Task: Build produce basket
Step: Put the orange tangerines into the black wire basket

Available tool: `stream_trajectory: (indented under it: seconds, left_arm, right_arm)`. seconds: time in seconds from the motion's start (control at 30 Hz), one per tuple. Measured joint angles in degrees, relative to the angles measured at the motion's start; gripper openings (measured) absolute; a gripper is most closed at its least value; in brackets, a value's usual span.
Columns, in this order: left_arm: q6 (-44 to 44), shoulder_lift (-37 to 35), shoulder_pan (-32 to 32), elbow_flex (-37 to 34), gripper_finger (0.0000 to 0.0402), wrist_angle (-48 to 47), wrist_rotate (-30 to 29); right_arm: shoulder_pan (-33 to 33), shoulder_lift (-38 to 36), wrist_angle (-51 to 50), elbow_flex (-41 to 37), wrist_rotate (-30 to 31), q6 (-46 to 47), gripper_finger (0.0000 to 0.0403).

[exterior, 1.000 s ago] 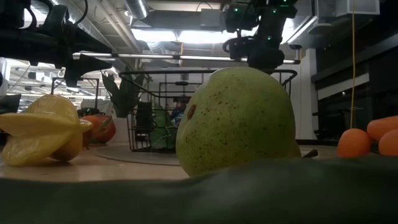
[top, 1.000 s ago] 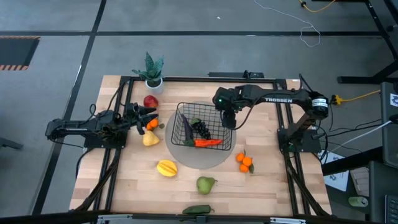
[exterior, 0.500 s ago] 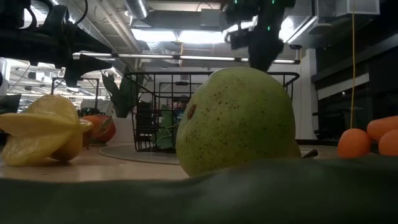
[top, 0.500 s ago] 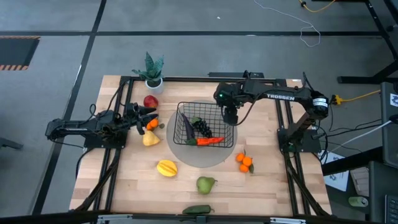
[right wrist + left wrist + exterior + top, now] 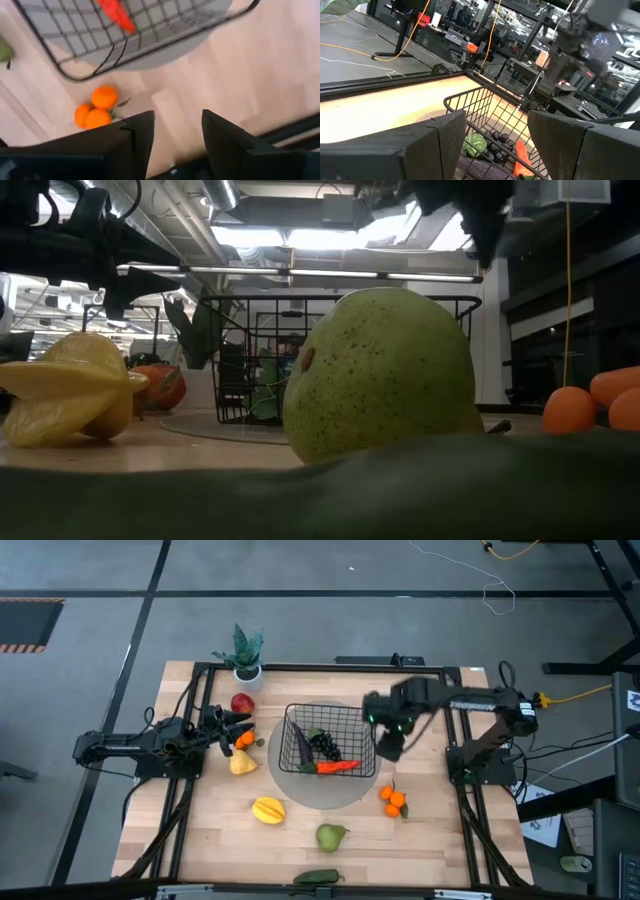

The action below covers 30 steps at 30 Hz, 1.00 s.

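Right pincer (image 5: 388, 747) empty, fingers apart, hovering at basket (image 5: 341, 718) 3 o'clock. Oranges (image 5: 394, 801) at basket 5 o'clock: likely light, rigid, slippery; grip across cluster. Left pincer (image 5: 243, 730) half open, waiting at 9 o'clock.

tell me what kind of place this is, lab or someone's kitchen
Most likely a robotics lab or workshop: a framed wooden table on grey floor, cables trailing off, exposed ceiling ducts beyond.
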Motion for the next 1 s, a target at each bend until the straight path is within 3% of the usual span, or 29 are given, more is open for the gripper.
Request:
stream_trajectory:
  seconds: [0.17, 0.43, 0.57, 0.73, 1.0]
  left_arm:
    - [0.00, 0.00, -0.02, 0.00, 0.0202, 0.02, 0.00]
    - [-0.02, 0.00, -0.01, -0.01, 0.0202, 0.02, 0.00]
    - [-0.05, 0.00, -0.01, -0.02, 0.0202, 0.02, 0.00]
    - [-0.13, 0.00, 0.00, -0.02, 0.0202, 0.02, 0.00]
    - [-0.48, 0.00, 0.00, -0.02, 0.0202, 0.04, 0.00]
  right_arm:
    - [11.77, -2.78, 5.56, -9.47, -0.17, 17.20, 0.0152]
    - [26.97, -3.05, 28.30, -25.58, -1.61, 36.32, 0.0152]
    - [30.82, -3.05, 35.07, -31.38, -2.66, 46.39, 0.0152]
    - [33.72, -3.05, 34.97, -34.26, -2.63, 58.01, 0.0152]
    - [35.87, -3.05, 39.23, -37.10, -1.22, 61.87, 0.0152]
